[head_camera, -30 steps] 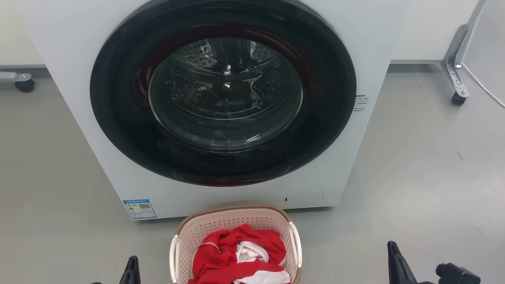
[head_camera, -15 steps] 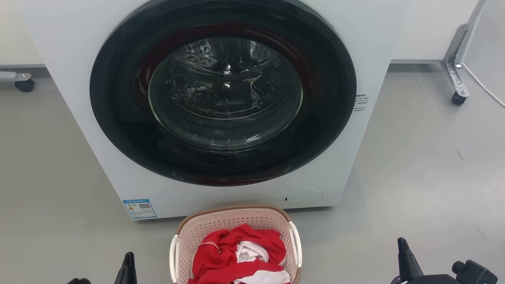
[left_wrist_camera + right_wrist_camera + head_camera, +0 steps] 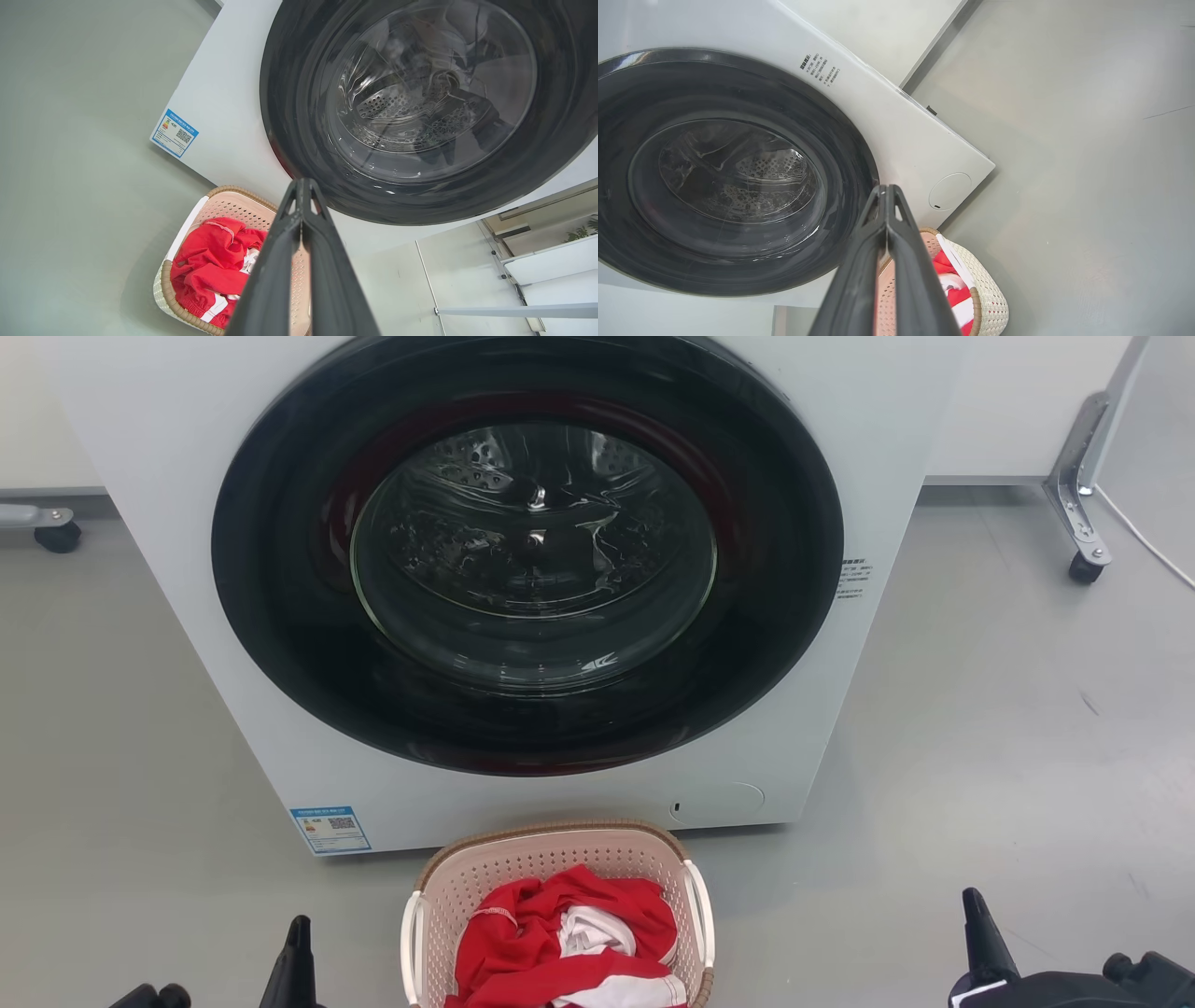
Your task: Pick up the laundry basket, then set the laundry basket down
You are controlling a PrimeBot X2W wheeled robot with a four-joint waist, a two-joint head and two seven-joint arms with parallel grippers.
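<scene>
While the basket (image 3: 560, 861) sits where it was a second ago, on the floor (image 3: 980, 709) just in front of the washer (image 3: 177, 476), your two grippers have drifted apart. You see the left gripper (image 3: 298, 938) a little nearer the left edge of the head view than before. The right gripper (image 3: 974, 907) has gone further right and slightly higher up that view. Both stand apart from the basket's white handles (image 3: 698, 915), one on each side, and neither touches it. Your wrist views show each pair of fingers pressed together right to the tips, with nothing between them. Red and white clothes (image 3: 560, 933) lie heaped in the basket, unchanged. The washer and its dark round door (image 3: 280, 616) fall in the same place as before, so your head camera has not moved.
</scene>
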